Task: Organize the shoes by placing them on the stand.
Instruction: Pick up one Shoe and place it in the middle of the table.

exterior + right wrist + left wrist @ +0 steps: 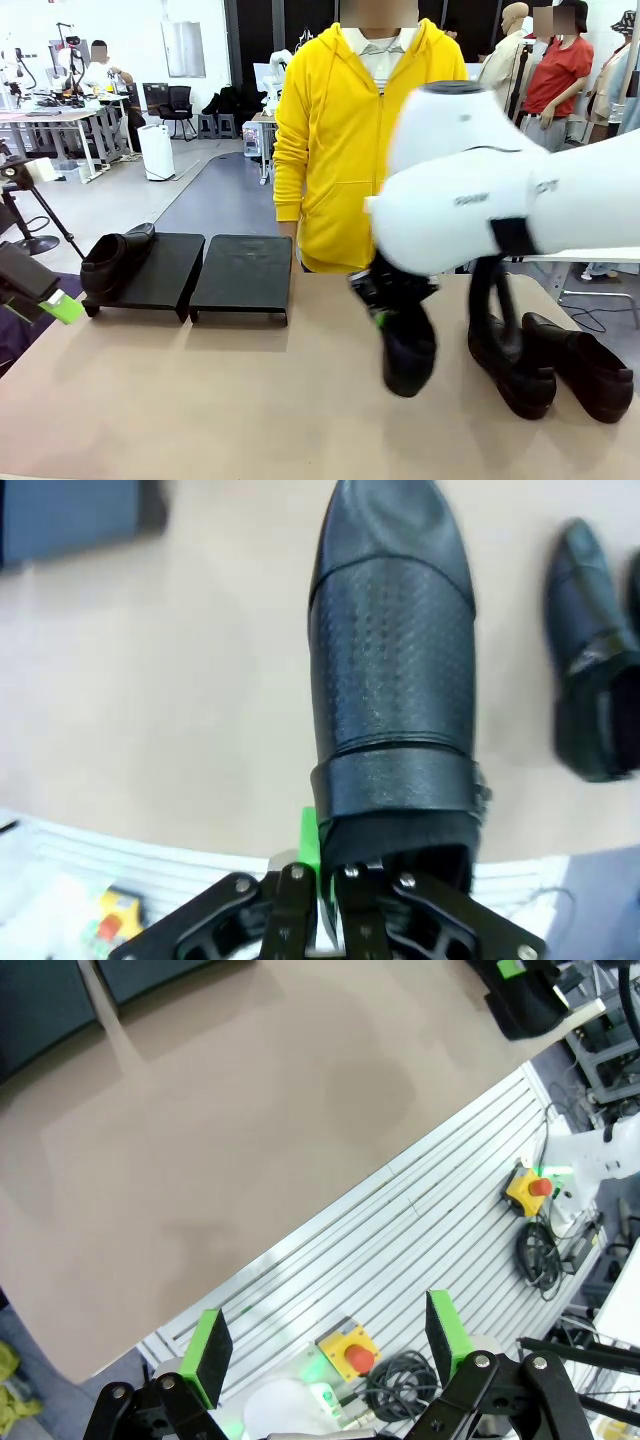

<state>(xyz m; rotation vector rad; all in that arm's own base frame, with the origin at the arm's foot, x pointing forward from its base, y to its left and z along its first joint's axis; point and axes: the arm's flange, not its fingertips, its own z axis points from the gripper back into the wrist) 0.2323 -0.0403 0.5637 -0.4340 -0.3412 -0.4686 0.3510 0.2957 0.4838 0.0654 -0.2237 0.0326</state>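
– What has the right gripper (322, 868) got?
– Its fingers pinch tight on the heel rim of one shoe (390, 660), which hangs toe-down below them.
– And the left gripper (325, 1345)?
– Its fingers are spread wide and hold nothing, with bare table (200, 1110) ahead.
– The stand (240, 270)?
– It's well off from the right fingers and has a second shoe (115, 258) on it. A loose pair (545, 372) sits near the held one.

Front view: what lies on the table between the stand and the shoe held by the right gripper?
Nothing: in the front view bare table separates the stand from the shoe in the right gripper.
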